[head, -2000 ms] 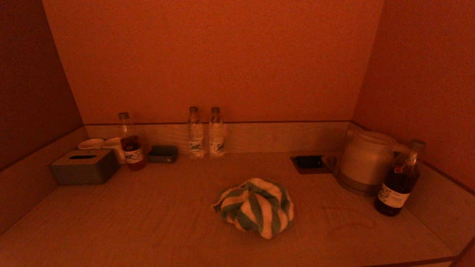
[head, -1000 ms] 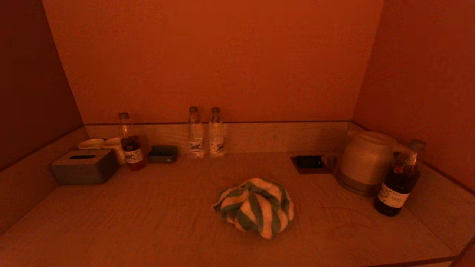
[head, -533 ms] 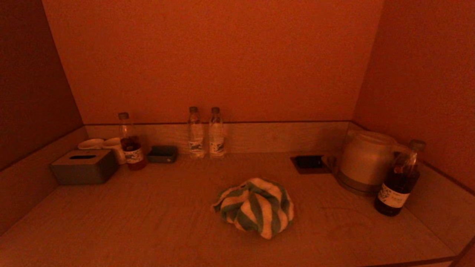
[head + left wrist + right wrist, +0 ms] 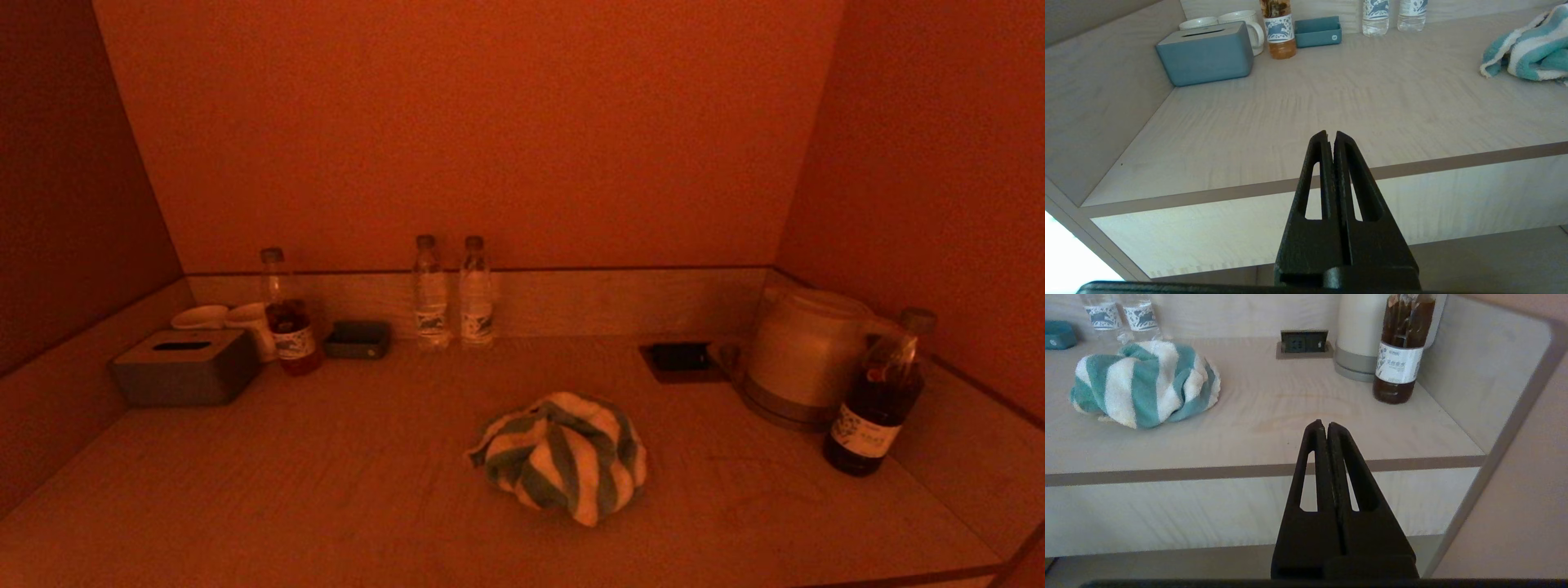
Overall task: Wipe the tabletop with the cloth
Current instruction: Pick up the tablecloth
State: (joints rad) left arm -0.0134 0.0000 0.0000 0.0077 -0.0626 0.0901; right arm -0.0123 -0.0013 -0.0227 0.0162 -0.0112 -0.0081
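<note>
A crumpled teal-and-white striped cloth (image 4: 562,456) lies loose on the light wood tabletop (image 4: 326,474), near its middle. It also shows in the right wrist view (image 4: 1143,381) and at the edge of the left wrist view (image 4: 1531,49). My left gripper (image 4: 1330,134) is shut and empty, held in front of the table's front edge, left of the cloth. My right gripper (image 4: 1323,424) is shut and empty, in front of the front edge, right of the cloth. Neither gripper shows in the head view.
At back left stand a grey tissue box (image 4: 186,367), two cups (image 4: 229,320), a tea bottle (image 4: 286,314) and a small tray (image 4: 357,339). Two water bottles (image 4: 451,292) stand at the back wall. A socket (image 4: 679,359), kettle (image 4: 804,355) and dark bottle (image 4: 880,400) are at right. Walls enclose three sides.
</note>
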